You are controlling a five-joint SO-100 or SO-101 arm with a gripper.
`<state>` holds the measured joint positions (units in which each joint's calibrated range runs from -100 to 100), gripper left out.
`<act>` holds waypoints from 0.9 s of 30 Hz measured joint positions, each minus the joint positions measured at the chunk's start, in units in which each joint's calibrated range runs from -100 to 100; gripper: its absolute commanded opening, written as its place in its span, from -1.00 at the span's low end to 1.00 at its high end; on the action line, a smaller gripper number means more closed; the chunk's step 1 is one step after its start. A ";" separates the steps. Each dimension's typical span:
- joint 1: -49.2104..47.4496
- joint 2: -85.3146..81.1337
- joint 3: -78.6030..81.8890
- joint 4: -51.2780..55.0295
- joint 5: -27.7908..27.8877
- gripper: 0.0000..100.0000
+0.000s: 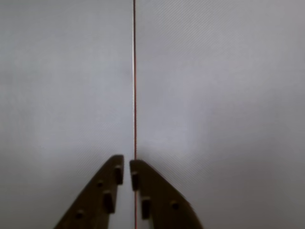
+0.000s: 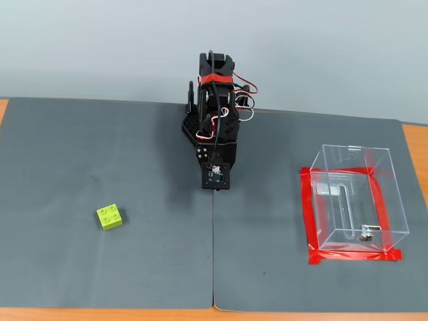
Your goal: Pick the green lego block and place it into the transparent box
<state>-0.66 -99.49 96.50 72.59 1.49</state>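
While my arm (image 2: 215,127) sits folded near the top centre of the fixed view, my gripper (image 1: 127,172) enters the wrist view from the bottom edge, its two dark fingers drawn together with only a thin sliver between the tips and nothing held between them. Below the tips, the wrist view shows only grey mat (image 1: 214,95), split by a thin seam (image 1: 134,71) with a reddish tint that runs straight up the middle of the frame. In the fixed view, the same grey mat covers most of the tabletop, and strips of orange-brown table (image 2: 414,144) show at the left, right and bottom edges. The green lego block (image 2: 110,217) lies on the mat in the lower left of that frame, studs up, well apart from my arm. The transparent box (image 2: 354,200) stands on the mat at the right side of the frame, well apart from the block, with red tape (image 2: 306,207) framing its base. A small metal part (image 2: 365,234) sits on the floor of the box near its front wall.
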 measured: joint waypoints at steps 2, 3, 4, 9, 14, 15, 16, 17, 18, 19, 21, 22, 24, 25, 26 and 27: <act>0.00 0.00 0.00 0.00 0.00 -0.96; 0.00 0.00 0.00 0.00 0.00 -0.96; 0.00 0.00 0.00 0.00 0.00 -0.96; 0.07 0.00 0.00 -2.69 0.00 -0.96; 0.07 0.00 -1.35 -3.99 0.00 -0.96; 0.07 0.00 -2.07 -3.99 0.00 -0.96; 0.07 0.00 -2.78 -3.99 0.00 -0.96; 0.07 0.17 -3.50 -3.99 0.00 -0.96; 0.07 0.85 -4.58 -3.99 0.00 -0.96; 0.07 1.87 -5.84 -3.99 0.00 -0.96; 0.07 4.84 -8.53 -3.99 0.00 -0.96; 0.07 6.71 -9.88 -3.99 0.00 -0.96; 0.07 11.13 -13.20 -3.99 0.00 -0.96; 0.07 13.59 -15.00 -3.99 0.00 -0.96; 0.15 16.40 -16.88 -3.99 0.00 -0.96; 0.59 19.29 -18.95 -3.99 0.00 -0.96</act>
<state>-0.07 -80.20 77.55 68.60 1.49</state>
